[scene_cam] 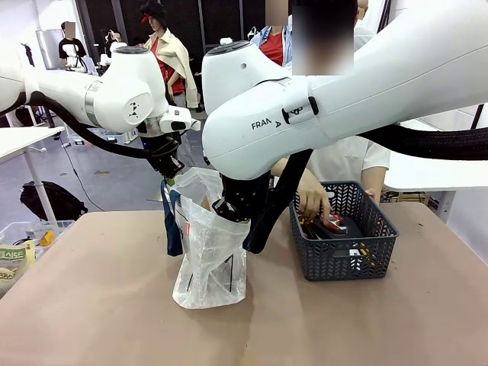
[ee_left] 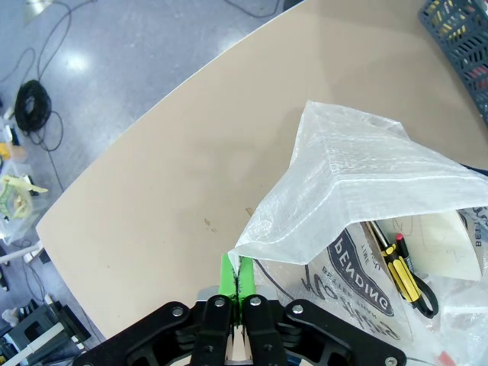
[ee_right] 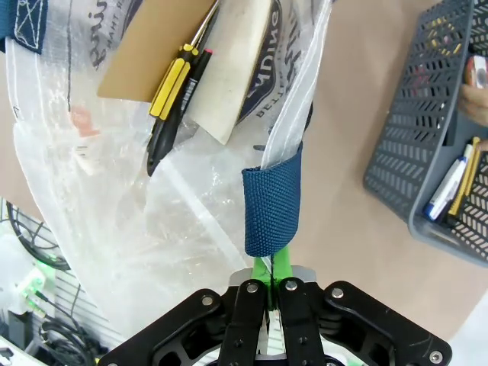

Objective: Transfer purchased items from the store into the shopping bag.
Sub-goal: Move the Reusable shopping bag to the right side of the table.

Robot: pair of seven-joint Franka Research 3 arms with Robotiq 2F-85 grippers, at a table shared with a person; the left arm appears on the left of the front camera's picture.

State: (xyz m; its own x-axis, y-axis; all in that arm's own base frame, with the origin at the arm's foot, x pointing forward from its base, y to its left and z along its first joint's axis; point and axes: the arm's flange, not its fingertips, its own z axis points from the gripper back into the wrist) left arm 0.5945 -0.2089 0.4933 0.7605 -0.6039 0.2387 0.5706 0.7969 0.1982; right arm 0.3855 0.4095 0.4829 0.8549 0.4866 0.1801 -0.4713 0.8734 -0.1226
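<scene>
L gripper [ee_left: 238,268]: pads together, pinching a thin fold of the plastic rim of the shopping bag [scene_cam: 207,263] right at the tips. The film fans up and away from the fingers.

R gripper [ee_right: 272,265]: fingers clamped on the navy strap handle [ee_right: 272,200], which loops just above the tips.

Likely reason: two opposite holds pull the mouth apart and hold the bag upright on the table [scene_cam: 91,305], so the person can drop goods in w/o it collapsing.

Beyond R fingers, inside the bag: yellow/black-handled tool [ee_right: 174,80], brown card [ee_right: 149,46], pale flat pack [ee_right: 232,69].

Off to one side of R fingers, well apart: dark grey perforated basket [ee_right: 415,152] w/ pen-like items in it. Person's hand [scene_cam: 314,202] is down in it, prob. picking the next item.

Print: bag side shows "READING" in an oval badge [ee_left: 364,280]. A smaller line under it starts "BETT…", rest unreadable. R arm casing [scene_cam: 343,99] reads "FRAN…", then cut off.
</scene>
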